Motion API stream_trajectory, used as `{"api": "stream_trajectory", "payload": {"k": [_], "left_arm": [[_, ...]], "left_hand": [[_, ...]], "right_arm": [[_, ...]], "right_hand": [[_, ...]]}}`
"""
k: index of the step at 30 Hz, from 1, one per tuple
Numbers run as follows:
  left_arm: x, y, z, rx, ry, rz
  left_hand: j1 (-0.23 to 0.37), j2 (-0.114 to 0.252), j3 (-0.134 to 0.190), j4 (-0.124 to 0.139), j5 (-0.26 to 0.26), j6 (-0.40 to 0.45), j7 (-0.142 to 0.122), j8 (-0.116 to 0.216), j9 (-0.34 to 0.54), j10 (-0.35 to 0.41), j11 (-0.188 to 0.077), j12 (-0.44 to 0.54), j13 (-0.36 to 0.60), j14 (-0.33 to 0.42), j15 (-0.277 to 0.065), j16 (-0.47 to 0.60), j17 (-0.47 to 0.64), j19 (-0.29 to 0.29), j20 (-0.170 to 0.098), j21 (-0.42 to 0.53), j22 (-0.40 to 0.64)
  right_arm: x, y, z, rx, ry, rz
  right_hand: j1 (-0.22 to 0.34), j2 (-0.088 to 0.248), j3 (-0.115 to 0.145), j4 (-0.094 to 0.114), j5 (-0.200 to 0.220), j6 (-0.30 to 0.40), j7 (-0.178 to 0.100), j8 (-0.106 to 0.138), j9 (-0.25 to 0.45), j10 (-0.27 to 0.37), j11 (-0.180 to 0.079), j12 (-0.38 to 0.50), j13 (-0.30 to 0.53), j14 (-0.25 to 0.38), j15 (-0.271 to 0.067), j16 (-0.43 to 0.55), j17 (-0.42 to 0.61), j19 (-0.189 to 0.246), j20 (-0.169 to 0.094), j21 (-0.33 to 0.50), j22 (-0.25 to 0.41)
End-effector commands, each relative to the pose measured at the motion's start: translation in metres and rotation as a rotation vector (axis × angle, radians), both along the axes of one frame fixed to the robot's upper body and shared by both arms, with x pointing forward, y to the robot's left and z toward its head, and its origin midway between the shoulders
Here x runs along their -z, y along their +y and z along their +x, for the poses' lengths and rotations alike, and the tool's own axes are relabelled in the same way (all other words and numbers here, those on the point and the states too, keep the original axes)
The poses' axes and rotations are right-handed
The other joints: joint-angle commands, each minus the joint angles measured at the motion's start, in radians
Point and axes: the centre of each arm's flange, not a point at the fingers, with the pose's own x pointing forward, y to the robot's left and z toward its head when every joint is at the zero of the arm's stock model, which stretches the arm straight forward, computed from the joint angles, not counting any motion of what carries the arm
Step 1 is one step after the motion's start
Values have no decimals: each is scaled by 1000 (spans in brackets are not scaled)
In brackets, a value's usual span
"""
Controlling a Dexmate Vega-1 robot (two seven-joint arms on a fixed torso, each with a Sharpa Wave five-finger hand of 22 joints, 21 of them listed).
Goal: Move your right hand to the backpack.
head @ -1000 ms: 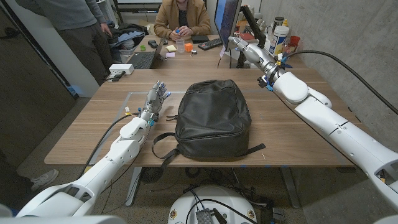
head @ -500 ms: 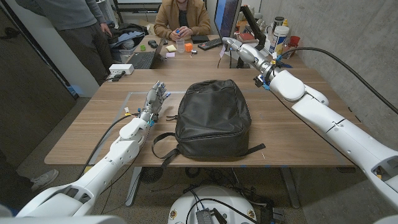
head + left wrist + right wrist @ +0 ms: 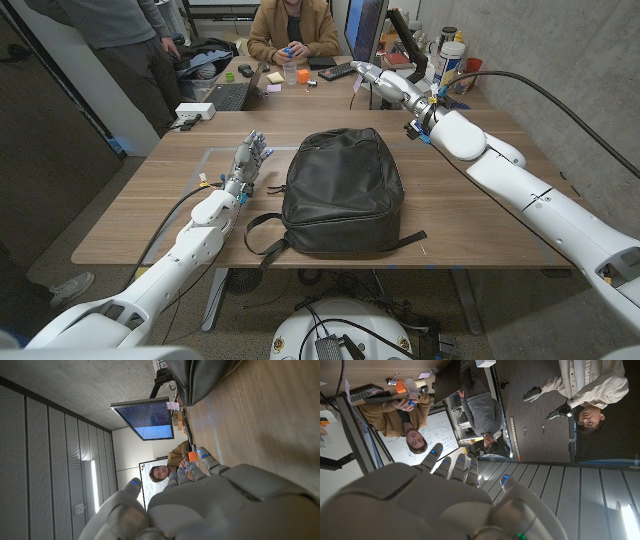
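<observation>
The left hand hovers above the wooden bench just left of the backpack, fingers extended, a little apart and holding nothing; it looks parked there to keep out of the way. The black backpack lies flat in the middle of the bench, its top toward the far edge and its straps trailing off the near corners, so its broad upper face is free to be reached from above. The right hand hangs in the air beyond the backpack's far right corner, well apart from it, fingers stretched out and slightly apart with nothing in them, pointing toward the far desk where a seated person handles small objects. I judge the reach barely begun: the right hand must swing inward and come down onto the bag.
</observation>
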Motion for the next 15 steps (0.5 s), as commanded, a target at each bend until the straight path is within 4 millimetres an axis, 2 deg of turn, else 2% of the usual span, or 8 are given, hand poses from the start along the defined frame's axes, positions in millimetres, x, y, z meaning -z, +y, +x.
{"api": "stream_trajectory", "payload": {"k": [1,10,15], "left_arm": [[1,2,-2,-5,-2,-4],[3,3,-4,-5,2,-4],[5,3,-5,-5,2,-7]], "left_hand": [[3,113,0,-1,4,3,-1,0,6,6,1,3,6,6,-39,0,3,3,-28,-4,5],[3,113,1,-1,4,3,-1,-1,6,6,1,3,6,6,-38,0,3,4,-26,-5,5],[3,113,1,-1,4,3,0,-1,6,6,1,2,6,6,-38,0,3,4,-26,-6,6]], "right_arm": [[1,13,-5,27,-35,-86],[3,20,-4,33,-26,-131],[4,24,-2,56,-27,-164]], "right_hand": [[13,83,8,-5,3,10,-4,-2,4,5,-2,-2,2,2,-11,-2,2,-7,-50,-4,2],[17,82,11,-7,3,10,-5,-3,4,4,-3,-3,3,1,-10,-4,2,-7,-50,-9,2],[27,81,15,-15,3,8,-6,-4,4,3,-3,-4,3,0,-10,-6,-1,-9,-48,-12,2]]}}
